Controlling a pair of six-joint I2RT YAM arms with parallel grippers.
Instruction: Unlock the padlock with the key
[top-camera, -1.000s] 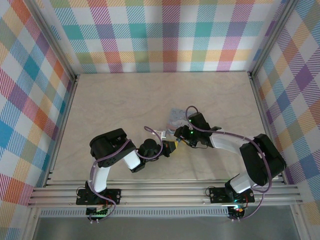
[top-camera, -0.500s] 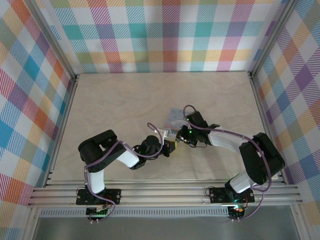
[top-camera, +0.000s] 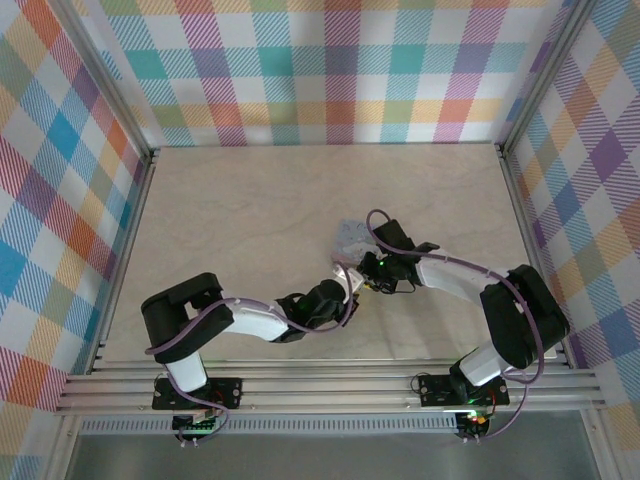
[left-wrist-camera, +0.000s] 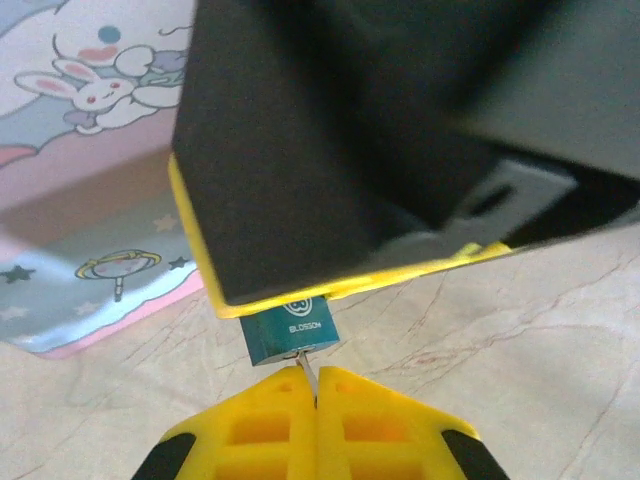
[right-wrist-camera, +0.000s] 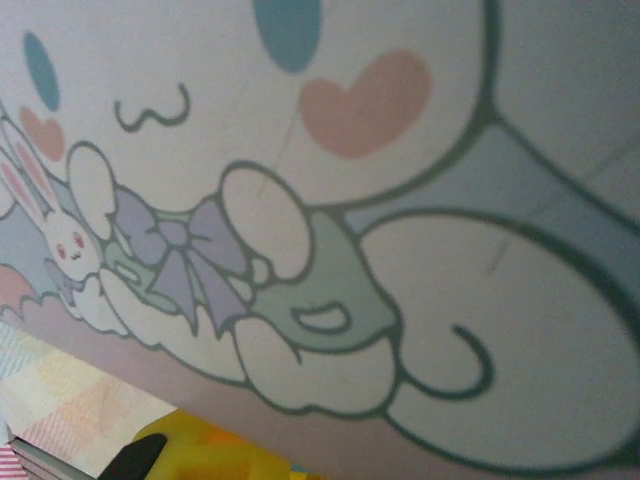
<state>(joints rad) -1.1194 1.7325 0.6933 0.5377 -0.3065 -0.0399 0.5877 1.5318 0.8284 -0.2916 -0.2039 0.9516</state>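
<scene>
The padlock (left-wrist-camera: 290, 333) is a tiny teal block, and only the lower end of its body shows from under the black, yellow-edged finger (left-wrist-camera: 300, 150) of my right gripper (top-camera: 360, 274), which is shut on it. Its shackle is hidden. My left gripper (left-wrist-camera: 316, 374) is shut on the thin silver key (left-wrist-camera: 307, 371), whose tip sits in the keyhole at the padlock's bottom. In the top view the left gripper (top-camera: 347, 297) meets the right one just in front of the tin. The right wrist view shows one yellow finger (right-wrist-camera: 200, 455) at the bottom edge.
The pastel tin (top-camera: 352, 236) with a cartoon dog lies flat right behind both grippers; its lid (right-wrist-camera: 400, 200) is very close under the right wrist camera and its near side (left-wrist-camera: 90, 200) stands left of the padlock. Marbled table (top-camera: 250, 210) lies all around, with plaid walls.
The left gripper has turned, with the key at the padlock. The right gripper has closed and shifted slightly left.
</scene>
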